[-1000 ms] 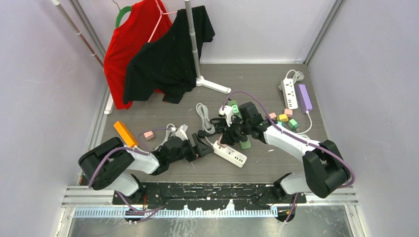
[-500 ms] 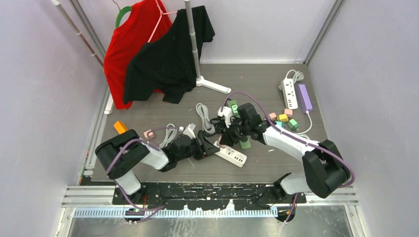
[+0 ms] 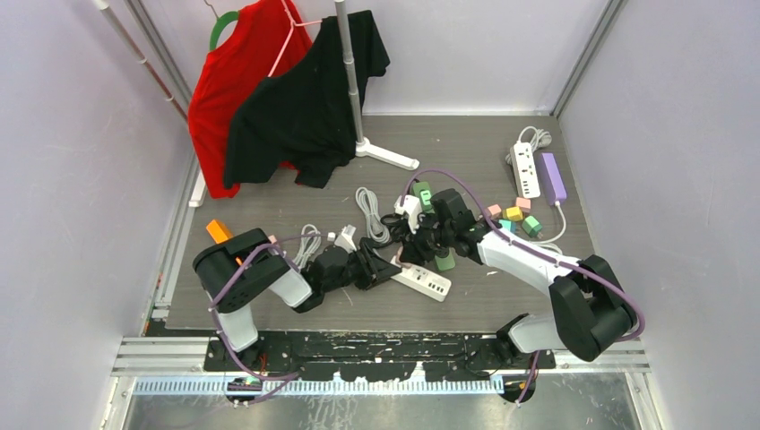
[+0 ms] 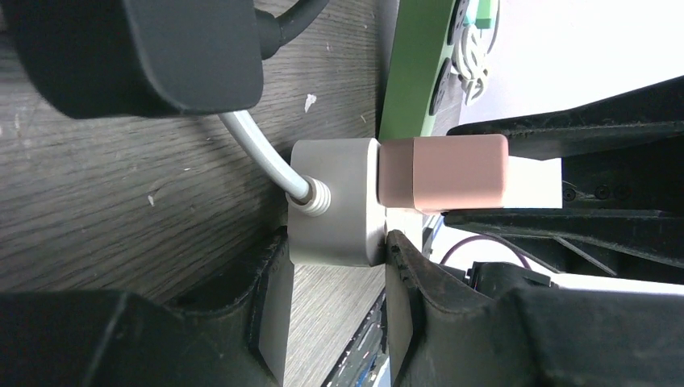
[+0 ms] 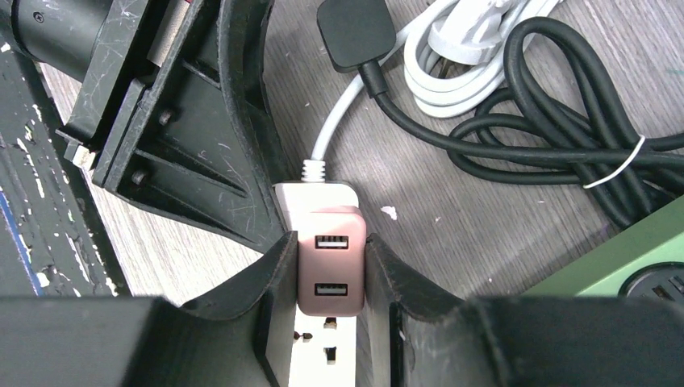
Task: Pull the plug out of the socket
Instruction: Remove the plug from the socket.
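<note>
The pink USB adapter (image 5: 331,270), the plug to be pulled, sat in the end socket of the white power strip (image 5: 317,198), which lay near the middle of the table (image 3: 502,152), just ahead of the two arms. The adapter looked a small, light, rigid plastic block with smooth, rounded sides, so it would likely slip under a weak pinch and was best gripped on its two flat flanks. That was where the right gripper (image 5: 329,268) held it, one finger (image 5: 270,282) pressed to each side. Its pins probably sat tight, so a straight pull would drag the light strip along unless it was braced. The left gripper (image 4: 335,260) saw to this: its fingers (image 4: 274,282) were closed in against the strip's end beside the cable entry, seemingly touching on both sides. The strip's white cord (image 5: 335,121) ran away from them, past a black plug (image 5: 355,20). A black cable coil (image 5: 548,105) and a green power strip (image 5: 629,266) lay near on the right. The left gripper's body crowded the adapter closely, so little room was left for tilting.
</note>
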Robot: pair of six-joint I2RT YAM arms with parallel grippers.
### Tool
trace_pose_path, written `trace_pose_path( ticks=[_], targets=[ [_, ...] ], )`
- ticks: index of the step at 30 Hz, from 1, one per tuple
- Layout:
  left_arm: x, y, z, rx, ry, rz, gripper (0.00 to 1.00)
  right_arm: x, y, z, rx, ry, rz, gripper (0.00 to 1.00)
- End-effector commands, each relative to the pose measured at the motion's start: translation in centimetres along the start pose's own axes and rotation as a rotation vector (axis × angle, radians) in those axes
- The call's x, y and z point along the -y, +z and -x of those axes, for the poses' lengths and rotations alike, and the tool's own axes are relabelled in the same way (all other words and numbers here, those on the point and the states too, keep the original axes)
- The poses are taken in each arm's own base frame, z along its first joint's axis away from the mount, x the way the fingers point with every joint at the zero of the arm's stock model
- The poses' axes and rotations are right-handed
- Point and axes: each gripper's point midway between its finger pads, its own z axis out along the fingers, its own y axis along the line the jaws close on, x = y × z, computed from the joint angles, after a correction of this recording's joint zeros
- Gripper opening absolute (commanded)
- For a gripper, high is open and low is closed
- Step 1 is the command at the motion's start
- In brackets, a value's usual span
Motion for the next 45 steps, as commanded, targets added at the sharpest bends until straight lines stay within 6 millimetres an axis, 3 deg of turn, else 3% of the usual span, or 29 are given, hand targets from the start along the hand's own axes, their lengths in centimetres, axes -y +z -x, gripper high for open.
trace_pose_path(
  ticks=[1,4,8,9,24,29,30,32,35,42,45],
  targets=[
    [0.4,-0.5,1.2,0.086,0.040,-0.040,0.00,-1.4,-0.4,3.2,0.111,-0.058,0.049,0.01],
    [0.9,-0.9,1.6,0.106,0.044,-0.059,0.00,-1.5,-0.5,3.5,0.119,-0.037,0.059,0.01],
    [1.4,-0.9,1.5,0.096,0.030,-0.080,0.32,-2.2,-0.6,3.9,0.138,-0.006,0.092,0.01],
    [1.5,-0.9,1.5,0.098,0.024,-0.084,0.35,-2.2,-0.6,4.0,0.141,-0.002,0.093,0.01],
    [1.5,-0.6,1.4,0.099,-0.023,-0.128,0.46,-2.2,-0.5,3.9,0.147,0.005,0.102,0.01],
    [1.6,-0.7,1.6,0.111,-0.037,-0.133,0.39,-2.4,-0.4,3.7,0.147,-0.001,0.111,0.01],
    [1.7,-0.7,1.7,0.114,-0.037,-0.135,0.34,-2.6,-0.4,3.6,0.147,-0.008,0.116,0.01],
    [1.8,-0.8,1.7,0.119,-0.037,-0.140,0.15,-3.0,-0.3,3.6,0.148,-0.018,0.127,0.01],
    [1.7,-0.7,1.7,0.117,-0.031,-0.141,0.00,-3.7,0.0,3.3,0.142,-0.044,0.139,0.01],
    [2.2,-0.2,1.5,0.099,-0.010,-0.157,0.00,-4.3,1.1,3.9,0.145,0.005,0.120,0.01],
    [2.0,-0.4,1.5,0.105,0.006,-0.150,0.00,-2.8,0.8,4.6,0.153,0.051,0.050,0.01]
  ],
)
